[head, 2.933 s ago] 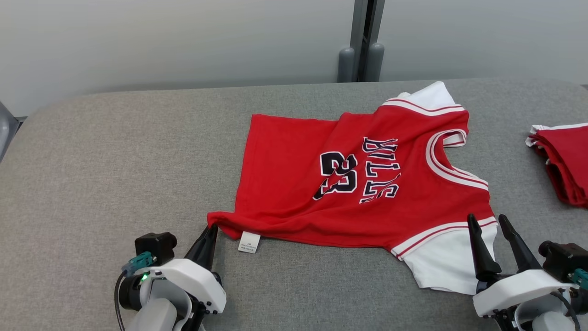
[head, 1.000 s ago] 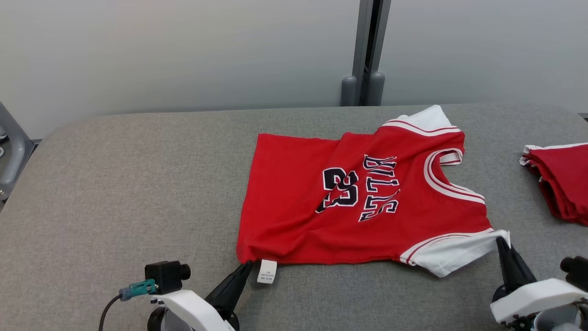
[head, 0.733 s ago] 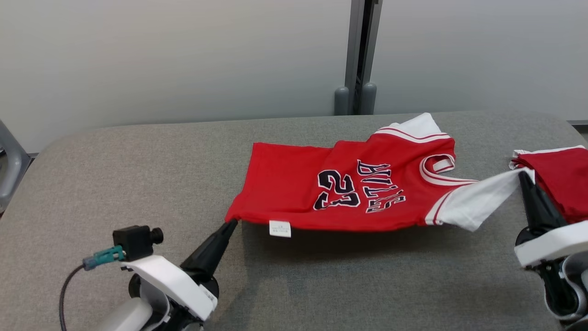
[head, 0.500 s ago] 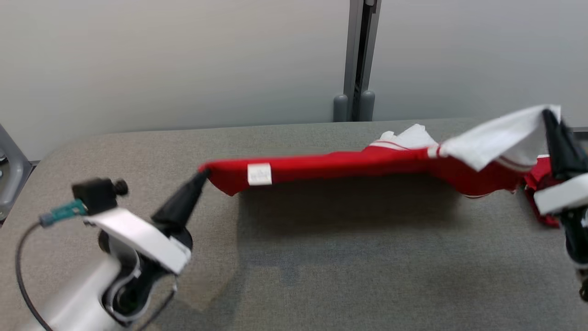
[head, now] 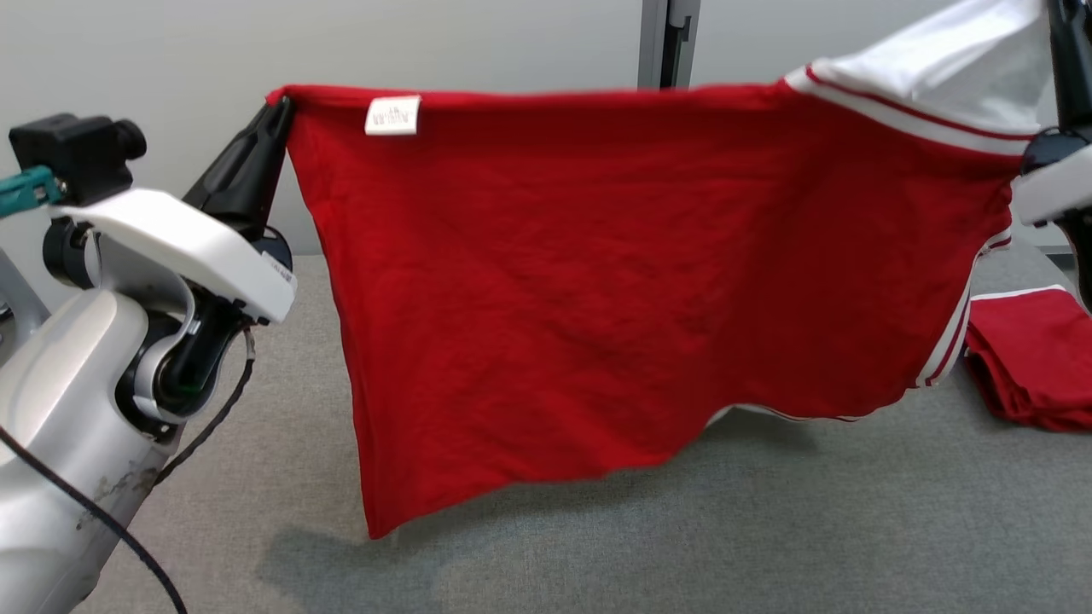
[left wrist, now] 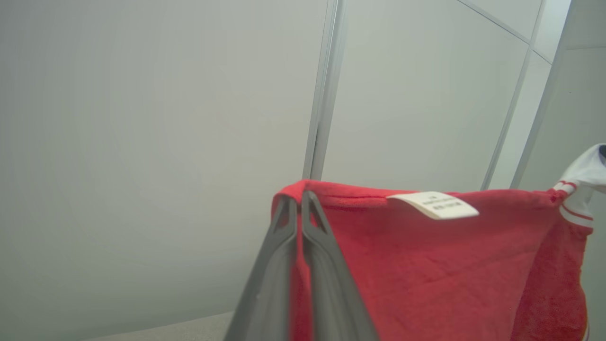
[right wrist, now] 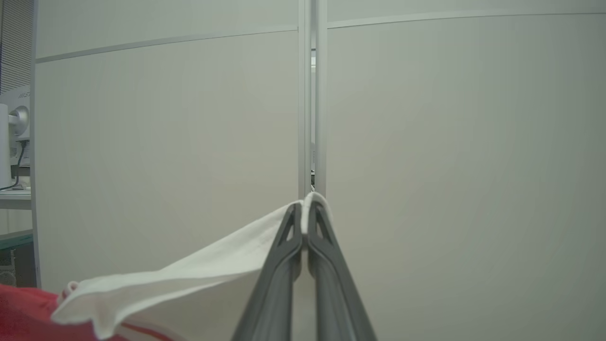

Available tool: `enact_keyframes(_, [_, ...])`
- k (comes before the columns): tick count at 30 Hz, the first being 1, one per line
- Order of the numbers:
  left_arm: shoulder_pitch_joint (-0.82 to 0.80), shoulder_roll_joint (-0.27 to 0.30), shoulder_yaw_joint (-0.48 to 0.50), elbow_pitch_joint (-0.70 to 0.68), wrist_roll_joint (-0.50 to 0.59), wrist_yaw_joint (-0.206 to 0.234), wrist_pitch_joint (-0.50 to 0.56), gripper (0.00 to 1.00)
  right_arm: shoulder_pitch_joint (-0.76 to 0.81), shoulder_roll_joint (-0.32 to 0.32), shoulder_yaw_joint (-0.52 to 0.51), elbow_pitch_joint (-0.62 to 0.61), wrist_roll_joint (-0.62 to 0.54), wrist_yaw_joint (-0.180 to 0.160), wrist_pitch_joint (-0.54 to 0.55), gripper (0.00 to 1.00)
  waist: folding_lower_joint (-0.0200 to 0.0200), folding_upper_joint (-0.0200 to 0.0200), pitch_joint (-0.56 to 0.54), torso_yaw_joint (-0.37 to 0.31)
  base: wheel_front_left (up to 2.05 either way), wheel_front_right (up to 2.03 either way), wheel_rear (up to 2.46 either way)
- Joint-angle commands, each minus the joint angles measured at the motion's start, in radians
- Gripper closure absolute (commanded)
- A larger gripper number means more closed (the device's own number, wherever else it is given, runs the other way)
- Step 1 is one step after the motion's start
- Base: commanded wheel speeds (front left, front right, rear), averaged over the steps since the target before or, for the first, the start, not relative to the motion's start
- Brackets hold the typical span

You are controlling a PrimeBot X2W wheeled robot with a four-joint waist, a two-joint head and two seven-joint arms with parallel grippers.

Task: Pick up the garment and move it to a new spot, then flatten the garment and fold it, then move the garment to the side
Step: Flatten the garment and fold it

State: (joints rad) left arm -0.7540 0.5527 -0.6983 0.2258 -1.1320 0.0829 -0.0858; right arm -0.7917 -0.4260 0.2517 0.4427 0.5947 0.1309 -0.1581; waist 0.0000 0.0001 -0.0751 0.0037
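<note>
The garment (head: 631, 281), a red jersey with white sleeves, hangs stretched in the air above the grey table (head: 768, 529), its plain back toward the head camera. My left gripper (head: 277, 107) is shut on the red hem corner beside a small white label (head: 392, 114). In the left wrist view the gripper (left wrist: 298, 199) pinches that red corner of the garment (left wrist: 426, 265). My right gripper (head: 1058, 17) at the upper right edge is shut on the white sleeve (head: 955, 60). The right wrist view has the gripper (right wrist: 305, 208) closed on white sleeve cloth (right wrist: 199, 279).
A folded red and white pile of clothing (head: 1032, 358) lies on the table at the right, just beyond the hanging jersey. A grey post (head: 670, 38) stands against the pale wall (head: 478, 38) behind the table. The jersey's lowest corner hangs just above the table surface.
Both arms lifted the jersey off the table and raised it high, so it now hangs spread between them. The right gripper, open at first, closed on the white sleeve. The head camera also shifted.
</note>
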Motion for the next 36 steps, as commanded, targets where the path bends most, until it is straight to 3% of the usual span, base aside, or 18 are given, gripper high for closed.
enact_keyframes(1, [-0.03,-0.004,-0.011,0.008,0.015,0.022,0.019,1.0,-0.039,0.012,0.015,0.012,-0.026,0.0,0.015,1.0,0.0,-0.0001,0.009,-0.002,0.0,0.0,0.0])
enact_keyframes(5, [-0.108,0.007,-0.037,0.027,0.055,0.04,0.08,1.0,-0.129,0.019,0.047,0.039,-0.053,0.0,0.047,1.0,0.0,-0.0001,0.043,-0.004,0.0,0.0,0.0])
enact_keyframes(11, [-0.254,0.01,-0.056,0.103,0.101,0.024,0.155,1.0,-0.302,0.018,0.089,0.095,-0.065,0.0,0.085,1.0,0.0,-0.0001,0.14,-0.008,0.0,0.0,0.0])
enact_keyframes(16, [-0.464,-0.028,-0.062,0.206,0.158,0.013,0.203,1.0,-0.548,0.014,0.138,0.186,-0.098,0.0,0.093,1.0,0.0,-0.0001,0.305,-0.01,0.0,0.0,0.0])
enact_keyframes(19, [-0.599,-0.08,-0.05,0.295,0.181,0.008,0.2,1.0,-0.709,0.032,0.134,0.284,-0.111,0.0,0.069,1.0,0.0,-0.0001,0.402,-0.008,0.0,0.0,0.0])
enact_keyframes(25, [-0.855,-0.199,-0.012,0.487,0.238,0.017,0.065,1.0,-0.995,0.061,0.132,0.472,-0.222,0.0,-0.074,1.0,0.0,-0.0001,0.554,0.011,0.0,0.0,0.0])
enact_keyframes(27, [-0.916,-0.237,0.006,0.547,0.25,0.025,-0.017,1.0,-1.054,0.073,0.083,0.51,-0.247,0.0,-0.102,1.0,0.0,-0.0001,0.589,0.018,0.0,0.0,0.0])
enact_keyframes(29, [-0.961,-0.272,0.022,0.598,0.259,0.022,-0.096,1.0,-1.093,0.085,0.006,0.465,-0.278,0.0,-0.109,1.0,0.0,-0.0001,0.621,0.025,0.0,0.0,0.0])
enact_keyframes(32, [-0.974,-0.316,0.031,0.677,0.254,-0.014,-0.148,1.0,-1.005,0.119,-0.084,0.379,-0.334,0.0,-0.106,1.0,0.0,-0.0001,0.65,0.031,0.0,0.0,0.0])
enact_keyframes(36, [-0.954,-0.352,0.036,0.764,0.263,-0.064,-0.173,1.0,-0.906,0.152,-0.122,0.331,-0.355,0.0,-0.105,1.0,0.0,-0.0001,0.675,0.032,0.0,0.0,0.0])
